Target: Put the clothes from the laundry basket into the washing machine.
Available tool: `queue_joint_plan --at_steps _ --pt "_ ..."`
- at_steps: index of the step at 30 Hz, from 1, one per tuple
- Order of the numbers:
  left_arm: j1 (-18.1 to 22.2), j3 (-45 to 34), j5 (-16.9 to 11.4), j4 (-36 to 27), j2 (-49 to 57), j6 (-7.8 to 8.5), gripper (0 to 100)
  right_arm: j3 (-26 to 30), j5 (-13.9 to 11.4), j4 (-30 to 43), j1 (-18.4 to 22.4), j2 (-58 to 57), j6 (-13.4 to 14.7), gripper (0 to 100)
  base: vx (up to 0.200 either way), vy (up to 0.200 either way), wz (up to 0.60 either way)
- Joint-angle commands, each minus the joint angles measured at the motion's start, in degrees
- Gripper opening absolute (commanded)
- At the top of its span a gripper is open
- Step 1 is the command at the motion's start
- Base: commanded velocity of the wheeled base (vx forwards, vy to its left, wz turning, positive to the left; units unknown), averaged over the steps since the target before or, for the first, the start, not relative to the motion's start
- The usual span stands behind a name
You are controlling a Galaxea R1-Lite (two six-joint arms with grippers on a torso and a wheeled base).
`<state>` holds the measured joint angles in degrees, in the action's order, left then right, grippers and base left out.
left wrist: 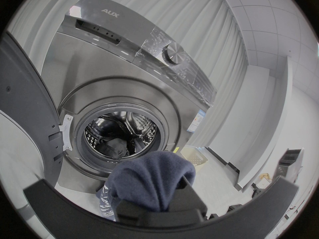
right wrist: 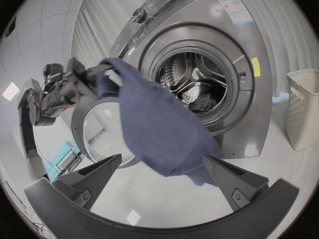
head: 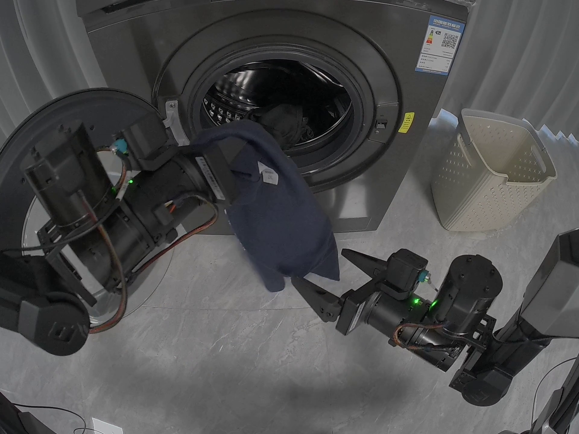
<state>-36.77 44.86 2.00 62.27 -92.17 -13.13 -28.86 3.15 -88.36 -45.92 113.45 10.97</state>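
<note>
Head view: the left gripper (head: 232,173), clamped on a dark navy cloth garment (head: 283,224), holds it hanging lengthwise just before the round drum opening (head: 277,113) of the grey metal washing machine (head: 386,49), straight ahead. Left wrist view: cloth drapes over the fingertips. Right wrist view: the right gripper (right wrist: 160,157) stands spread about the garment's lower edge; contact unclear.

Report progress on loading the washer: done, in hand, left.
Done: the door is open and one dark garment lies in the drum. In hand: the left gripper is shut on a navy garment hanging in front of the drum; the right gripper is open under its lower end. Left: get that garment inside. The laundry basket looks empty as far as its inside shows.
</note>
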Motion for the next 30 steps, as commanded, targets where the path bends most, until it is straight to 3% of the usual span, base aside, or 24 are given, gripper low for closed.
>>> queue_joint_plan --at_steps 1,7,14,30 --pt "-0.06 3.57 2.31 -0.04 -5.39 -0.05 0 -0.06 0.02 0.03 -2.68 0.11 -0.42 100 0.000 0.000 0.00" --pt "-0.06 6.91 3.54 -0.13 -8.29 -0.05 0 -3.31 0.02 0.03 -3.12 3.45 -1.57 100 0.000 0.000 0.00" --pt "-1.38 10.60 6.00 -0.04 -10.75 -0.05 0 -12.72 -0.07 0.64 -2.86 8.19 -2.97 100 0.000 0.000 0.00" --pt "-2.34 10.60 6.97 -0.13 -10.04 -0.58 0 -28.45 -0.16 4.07 0.83 17.34 -5.17 100 0.000 0.000 0.00"
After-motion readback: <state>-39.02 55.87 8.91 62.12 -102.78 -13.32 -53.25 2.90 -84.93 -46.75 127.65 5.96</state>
